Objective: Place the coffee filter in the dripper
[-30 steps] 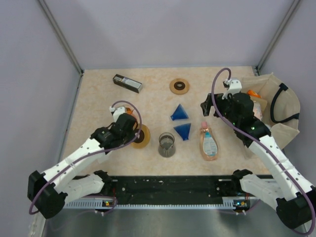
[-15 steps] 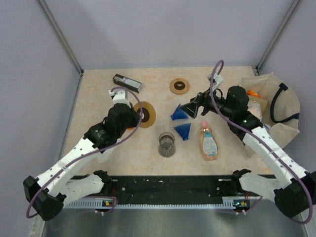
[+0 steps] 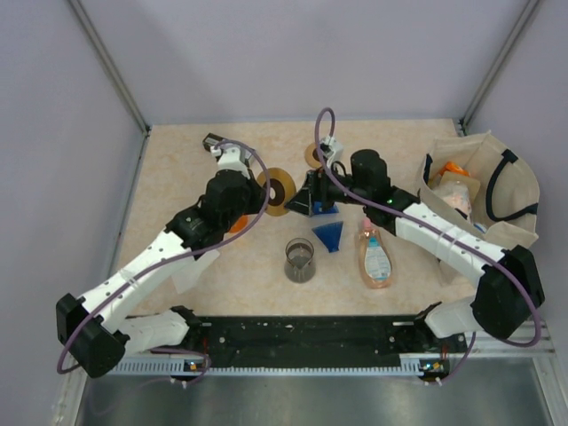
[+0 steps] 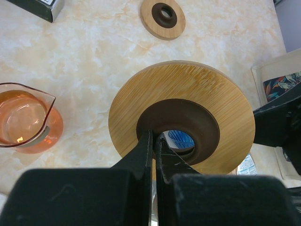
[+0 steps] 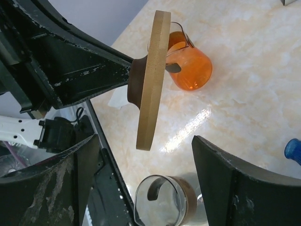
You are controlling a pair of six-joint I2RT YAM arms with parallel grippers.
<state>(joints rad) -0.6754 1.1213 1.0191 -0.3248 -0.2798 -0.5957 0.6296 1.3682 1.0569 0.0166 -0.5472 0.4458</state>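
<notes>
My left gripper point(image 4: 154, 139) is shut on the brown inner collar of a round wooden dripper disc point(image 4: 188, 89) and holds it on edge above the table point(image 3: 280, 189). My right gripper point(image 3: 306, 197) is open and faces the disc's thin edge. The disc is edge-on point(image 5: 154, 80) just beyond and above the open fingers, apart from them. Two blue ribbed cones lie on the table: one point(image 3: 325, 209) partly under the right gripper, one point(image 3: 330, 235) nearer. Blue ribbing shows through the disc's hole point(image 4: 181, 138).
An orange glass pitcher point(image 4: 23, 120) stands under the left arm and shows in the right wrist view point(image 5: 190, 63). A glass beaker point(image 3: 300, 260), a refill pouch point(image 3: 376, 257), a second wooden ring point(image 4: 163, 18), a black box point(image 4: 33, 4) and a cloth bag point(image 3: 497, 191) are around.
My left gripper has carried the wooden disc up and toward the back right. My right arm has swung left until its open gripper faces the disc.
</notes>
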